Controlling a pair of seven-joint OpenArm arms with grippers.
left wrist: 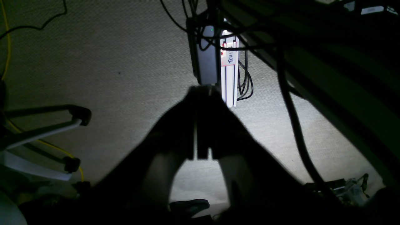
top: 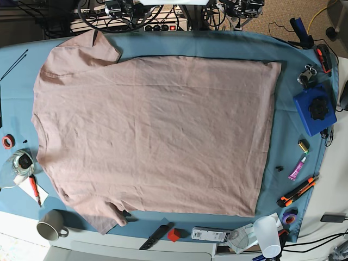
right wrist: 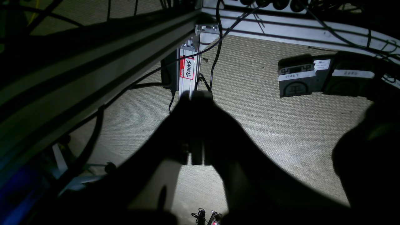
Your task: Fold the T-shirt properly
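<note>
The T-shirt (top: 157, 133) lies spread flat on the blue-teal table cloth (top: 288, 81), pink-beige and lightly wrinkled. Its collar is at the left, its hem at the right, and a sleeve sticks out at the top left and the bottom left. Neither gripper touches it. My left gripper (left wrist: 201, 90) shows only in the left wrist view, a dark silhouette with fingers pressed together, shut on nothing, pointing at carpeted floor. My right gripper (right wrist: 197, 93) looks the same in the right wrist view, shut and empty. In the base view only arm parts (top: 117, 6) at the table's far edge show.
Around the shirt lie a grey mug (top: 51, 225), a glass (top: 19, 166), a blue box (top: 314, 110), a plastic cup (top: 267, 235), a black knife (top: 155, 235) and markers (top: 296, 190). Below the wrists are a labelled aluminium frame leg (right wrist: 187, 72), cables and foot pedals (right wrist: 300, 79).
</note>
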